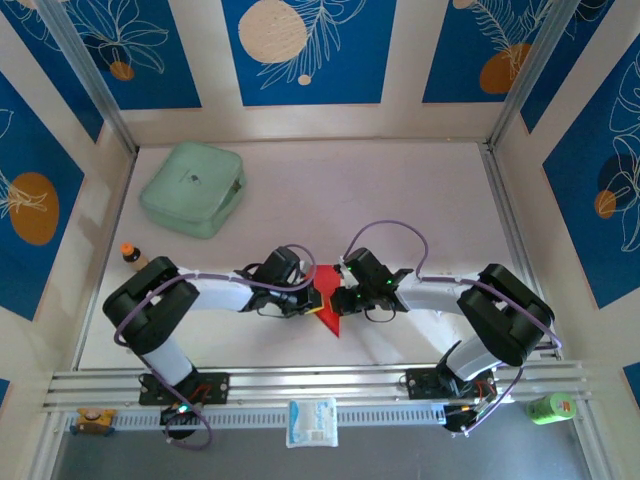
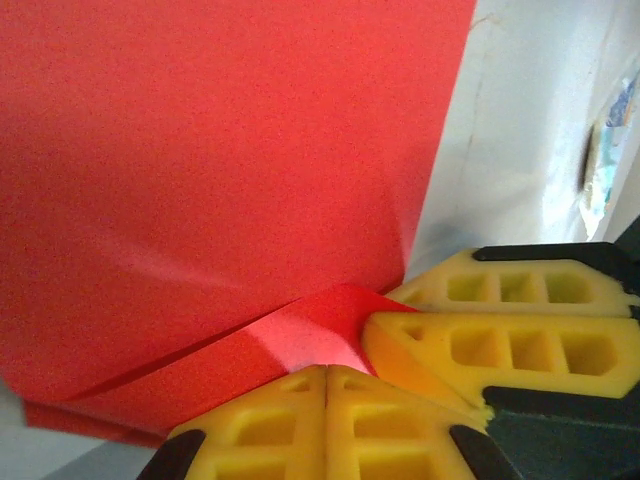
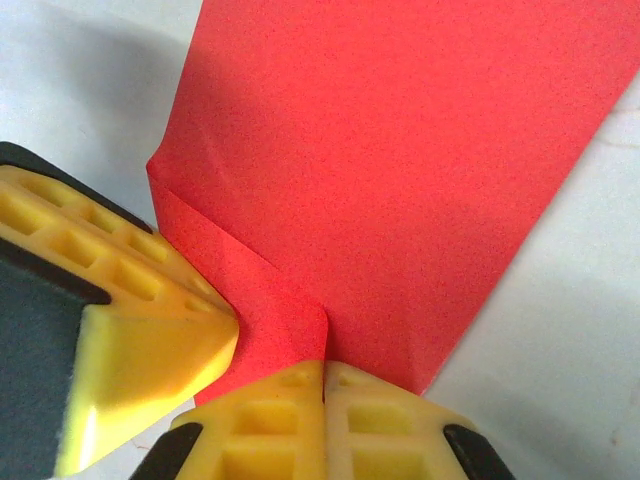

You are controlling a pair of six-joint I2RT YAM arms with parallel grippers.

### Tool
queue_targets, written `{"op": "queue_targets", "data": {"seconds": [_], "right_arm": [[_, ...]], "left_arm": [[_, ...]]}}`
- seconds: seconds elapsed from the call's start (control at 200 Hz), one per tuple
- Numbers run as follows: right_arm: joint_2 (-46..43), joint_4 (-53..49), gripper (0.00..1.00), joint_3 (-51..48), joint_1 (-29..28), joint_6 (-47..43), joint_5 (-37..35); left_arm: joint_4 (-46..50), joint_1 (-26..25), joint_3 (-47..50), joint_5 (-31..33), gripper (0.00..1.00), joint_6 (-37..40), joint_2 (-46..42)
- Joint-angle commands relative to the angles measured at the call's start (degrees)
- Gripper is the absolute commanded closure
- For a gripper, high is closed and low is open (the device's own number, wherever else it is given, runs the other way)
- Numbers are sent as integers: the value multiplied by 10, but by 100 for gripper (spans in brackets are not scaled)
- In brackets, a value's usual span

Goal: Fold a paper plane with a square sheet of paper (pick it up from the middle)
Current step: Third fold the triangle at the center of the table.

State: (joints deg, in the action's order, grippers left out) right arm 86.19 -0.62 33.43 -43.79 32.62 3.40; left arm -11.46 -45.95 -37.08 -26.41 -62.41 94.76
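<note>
Fingers point(image 2: 270, 430) of left gripper point(image 1: 304, 299) and right gripper point(image 1: 346, 294), each pair pressed together, tips meeting at a raised fold, by the middle of the table's point(image 1: 400, 200) near edge: square sheet of paper point(image 1: 331, 318), red, creased to a point.

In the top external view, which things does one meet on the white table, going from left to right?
Small orange-capped bottle → mint-green case → left gripper → folded red paper → right gripper.
</note>
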Motion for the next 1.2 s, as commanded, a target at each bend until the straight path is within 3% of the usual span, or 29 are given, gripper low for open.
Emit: {"op": "queue_targets", "data": {"seconds": [0.0, 0.35, 0.595, 0.705, 0.805, 1.01, 1.195], "right_arm": [[2, -15, 100, 1, 3, 0, 0], [1, -29, 98, 14, 3, 3, 0], [-58, -79, 74, 30, 12, 37, -3], [-86, -66, 69, 14, 19, 62, 47], [-87, -39, 72, 1, 16, 83, 114], [-63, -23, 97, 0, -14, 104, 137], [-27, -27, 99, 15, -34, 102, 142]], "left_arm": [[36, -3, 4, 20, 100, 22, 6], [53, -3, 16, 35, 100, 33, 19], [62, -3, 18, 43, 100, 37, 9], [58, -3, 19, 44, 100, 36, 7], [52, -4, 21, 42, 100, 34, 6], [42, -3, 25, 43, 100, 31, 4], [41, -3, 25, 42, 100, 30, 3]]}}
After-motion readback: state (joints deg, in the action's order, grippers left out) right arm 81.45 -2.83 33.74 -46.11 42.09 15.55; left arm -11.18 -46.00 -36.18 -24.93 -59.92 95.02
